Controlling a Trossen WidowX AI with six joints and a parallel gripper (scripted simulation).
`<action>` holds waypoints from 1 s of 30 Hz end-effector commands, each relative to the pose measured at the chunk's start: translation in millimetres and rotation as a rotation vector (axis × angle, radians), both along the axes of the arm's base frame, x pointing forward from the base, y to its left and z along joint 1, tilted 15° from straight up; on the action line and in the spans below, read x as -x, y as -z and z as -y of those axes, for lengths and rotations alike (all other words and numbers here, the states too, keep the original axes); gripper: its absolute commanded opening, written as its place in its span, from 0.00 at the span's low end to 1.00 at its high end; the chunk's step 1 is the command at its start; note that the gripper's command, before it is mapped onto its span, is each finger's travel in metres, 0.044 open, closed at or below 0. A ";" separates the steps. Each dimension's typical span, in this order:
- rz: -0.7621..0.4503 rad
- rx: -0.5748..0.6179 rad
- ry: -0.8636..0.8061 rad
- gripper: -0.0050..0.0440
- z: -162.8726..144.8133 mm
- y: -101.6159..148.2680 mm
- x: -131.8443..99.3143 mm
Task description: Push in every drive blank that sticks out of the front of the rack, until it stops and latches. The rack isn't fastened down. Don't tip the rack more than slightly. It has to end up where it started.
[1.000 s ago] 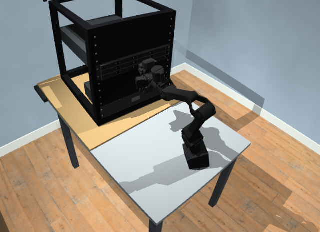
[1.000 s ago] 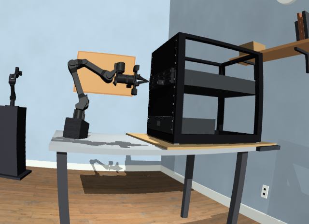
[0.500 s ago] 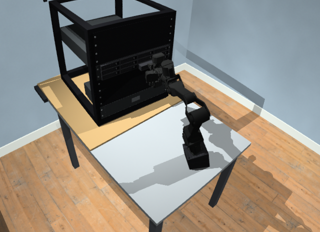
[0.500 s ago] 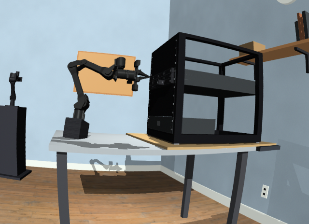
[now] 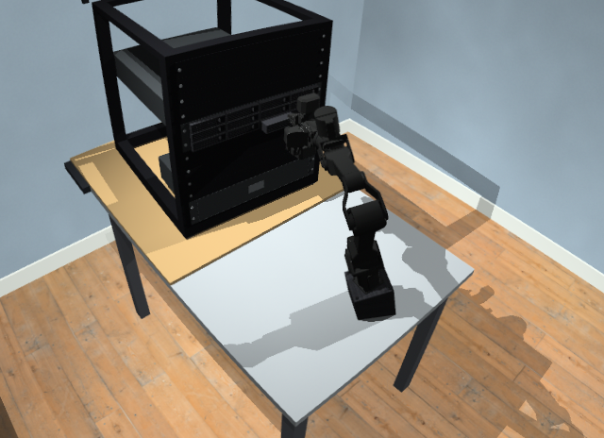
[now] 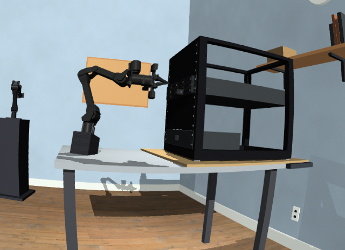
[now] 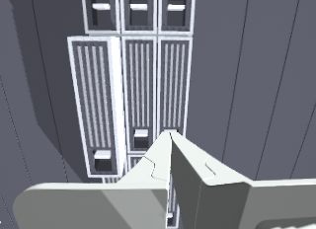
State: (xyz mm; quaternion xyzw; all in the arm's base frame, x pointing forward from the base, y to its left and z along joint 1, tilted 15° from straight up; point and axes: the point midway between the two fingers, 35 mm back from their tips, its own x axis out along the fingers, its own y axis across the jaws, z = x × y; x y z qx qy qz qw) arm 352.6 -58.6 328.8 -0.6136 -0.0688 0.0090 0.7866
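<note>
The black open-frame rack [image 5: 214, 107] stands on a tan board at the back of the table. A row of drive blanks [image 5: 243, 119] crosses its front at mid height. One grey blank [image 5: 274, 125] sticks out of the right part of that row. In the wrist view this blank [image 7: 96, 106] stands proud at the left, with its side face showing. My gripper [image 7: 168, 139] is shut and empty. Its tip is in front of the latch end of a flush blank [image 7: 174, 86] two places from the protruding one. From the side, the tip [image 6: 166, 82] is just short of the rack front [image 6: 182, 97].
The tan board [image 5: 146, 213] lies under the rack on the table's far half. The arm base [image 5: 373, 296] stands on the grey near half. A lower unit [image 5: 253, 187] fills the rack bottom. A black pedestal [image 6: 12, 155] stands on the floor at the left.
</note>
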 end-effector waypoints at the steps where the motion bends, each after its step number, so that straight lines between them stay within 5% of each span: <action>1: 0.021 0.006 -0.002 0.00 2.1 -10.2 0.1; 30: 0.021 0.006 -0.002 0.00 0.2 -14.1 -17.9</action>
